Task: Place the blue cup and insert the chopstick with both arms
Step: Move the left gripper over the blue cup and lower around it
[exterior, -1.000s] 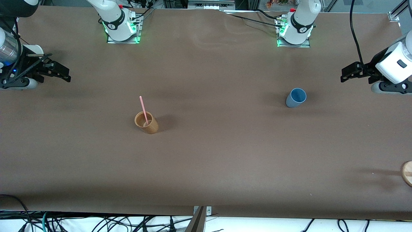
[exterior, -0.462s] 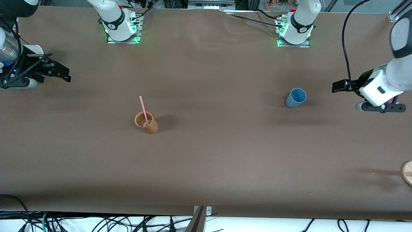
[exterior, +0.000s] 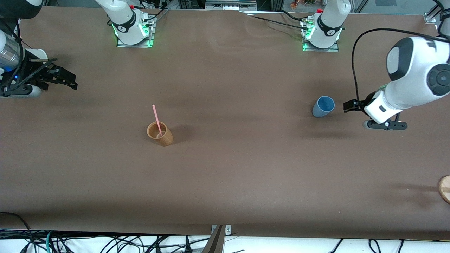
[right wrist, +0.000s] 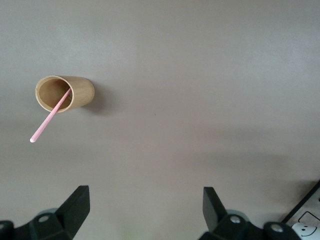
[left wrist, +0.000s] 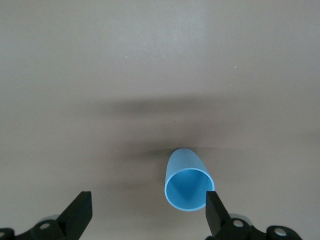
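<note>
Left gripper (exterior: 348,106) still high, coming down toward blue cup (exterior: 322,106), jaws spread; right arm waits.

My blue cup (exterior: 323,106) stands upright and empty on the worktop (exterior: 246,175) toward my left arm's end. The pink chopstick (exterior: 156,120) leans in the tan cup (exterior: 160,133), toward my right arm's end.

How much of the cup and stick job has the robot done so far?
Nothing is finished yet. The chopstick leans inside the brown cup, not the blue one. The blue cup stands untouched toward the left arm's end of the table. In hand: the left hand, open, is still well above it, not gripping. The right hand waits open at its own end of the table. Left: place the cup, then move the chopstick into it.
</note>
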{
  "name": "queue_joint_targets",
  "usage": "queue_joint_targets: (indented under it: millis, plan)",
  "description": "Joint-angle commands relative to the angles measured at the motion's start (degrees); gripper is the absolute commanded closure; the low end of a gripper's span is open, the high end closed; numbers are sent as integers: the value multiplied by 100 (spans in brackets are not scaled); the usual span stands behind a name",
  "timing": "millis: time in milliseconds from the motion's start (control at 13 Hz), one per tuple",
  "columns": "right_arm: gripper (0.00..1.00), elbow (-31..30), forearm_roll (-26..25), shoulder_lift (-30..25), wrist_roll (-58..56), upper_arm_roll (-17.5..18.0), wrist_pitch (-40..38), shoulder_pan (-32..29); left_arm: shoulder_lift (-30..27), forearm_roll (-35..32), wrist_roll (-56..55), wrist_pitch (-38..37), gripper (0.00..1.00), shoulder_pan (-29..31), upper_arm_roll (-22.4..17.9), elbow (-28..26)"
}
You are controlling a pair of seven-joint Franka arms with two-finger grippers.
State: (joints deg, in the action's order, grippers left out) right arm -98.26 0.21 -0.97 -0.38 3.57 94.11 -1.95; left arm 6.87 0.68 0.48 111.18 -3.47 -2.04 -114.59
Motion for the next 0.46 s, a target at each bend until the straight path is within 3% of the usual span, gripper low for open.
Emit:
queue_joint_targets:
  millis: [0, 385]
  plan:
    - [0, 105, 111, 44, -94, 3, -85, -69, -370, -7, -21, 718, 0, -22, 2, -896]
    - [0, 105, 111, 44, -94, -6, -77, -69, -511, -15, -21, 1809, 0, -22, 2, -1855]
